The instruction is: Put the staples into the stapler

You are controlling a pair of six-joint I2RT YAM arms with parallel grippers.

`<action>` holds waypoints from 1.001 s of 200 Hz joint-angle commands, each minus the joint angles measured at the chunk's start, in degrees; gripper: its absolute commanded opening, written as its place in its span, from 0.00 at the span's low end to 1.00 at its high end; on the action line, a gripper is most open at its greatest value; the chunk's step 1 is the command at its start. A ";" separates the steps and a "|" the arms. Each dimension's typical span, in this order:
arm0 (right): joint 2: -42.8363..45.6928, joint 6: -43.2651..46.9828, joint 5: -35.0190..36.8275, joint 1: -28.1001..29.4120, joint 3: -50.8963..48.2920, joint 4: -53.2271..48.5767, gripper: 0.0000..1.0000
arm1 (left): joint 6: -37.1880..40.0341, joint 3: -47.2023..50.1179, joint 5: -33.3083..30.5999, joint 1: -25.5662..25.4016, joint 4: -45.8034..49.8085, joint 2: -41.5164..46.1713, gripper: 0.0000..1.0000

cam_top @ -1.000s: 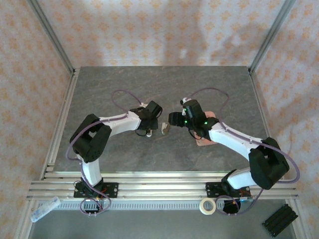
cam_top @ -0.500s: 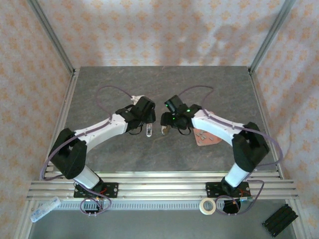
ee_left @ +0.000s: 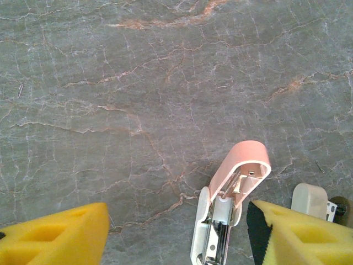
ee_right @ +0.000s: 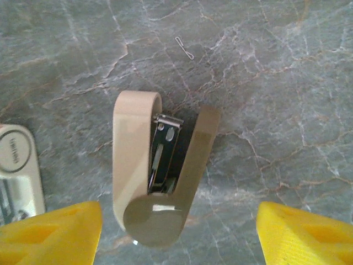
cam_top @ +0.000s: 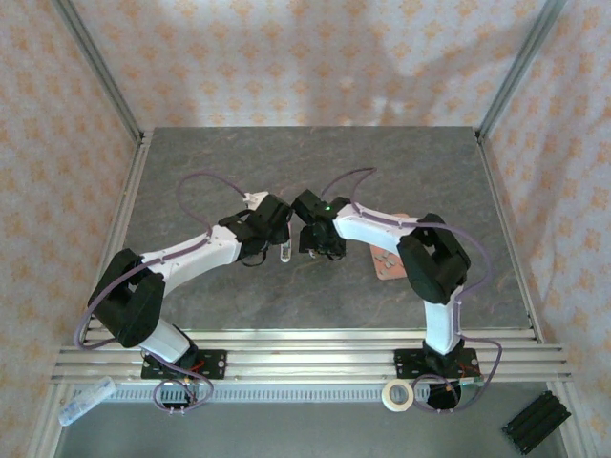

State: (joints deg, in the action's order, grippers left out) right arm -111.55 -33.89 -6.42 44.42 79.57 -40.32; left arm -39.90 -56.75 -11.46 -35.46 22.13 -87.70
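The stapler (ee_right: pixel 159 176) lies open on the counter (cam_top: pixel 239 162), edges well away. Both jaws stand spread, gripping nothing.

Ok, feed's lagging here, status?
Left hand open above pink stapler, lid up. Right hand open above beige stapler, also opened. Nothing gripped.

A: Where is room left on the table (cam_top: pixel 191 172)?

B: The far half is seen bare. The centre is barred by both arms, set wrist to wrist, and a pink block (cam_top: pixel 387 264) is seen beside the right forearm.

A: And between the fingers?

B: Bare stone is shown either side of the open beige stapler (ee_right: pixel 154 182) inside the right gripper (ee_right: pixel 179 221), with a white object (ee_right: pixel 16 165) just beside one finger (ee_right: pixel 49 232). In the left gripper (ee_left: pixel 177 212), a pink stapler (ee_left: pixel 242 160) is seen close by one finger (ee_left: pixel 298 232) — the other side is left wide.
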 commanded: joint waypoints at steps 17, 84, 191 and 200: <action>-3.46 1.33 3.63 -0.04 2.55 0.08 0.70 | -1.14 0.88 -3.17 0.57 -0.33 2.09 0.68; -5.75 3.51 7.58 -0.13 4.54 2.28 0.45 | -0.93 1.55 -2.46 0.57 -0.85 2.53 0.67; 25.47 27.71 10.91 -0.26 -27.57 33.54 0.29 | 6.88 3.88 17.14 0.83 -13.40 7.70 0.67; 29.24 31.99 9.63 -0.29 -31.68 37.85 0.29 | 7.56 3.85 20.13 0.82 -15.16 7.93 0.67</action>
State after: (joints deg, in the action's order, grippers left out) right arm -90.13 -14.81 2.66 44.38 55.05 -16.73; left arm -35.51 -53.56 -0.89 -35.07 14.04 -81.52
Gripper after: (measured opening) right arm 0.294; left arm 0.667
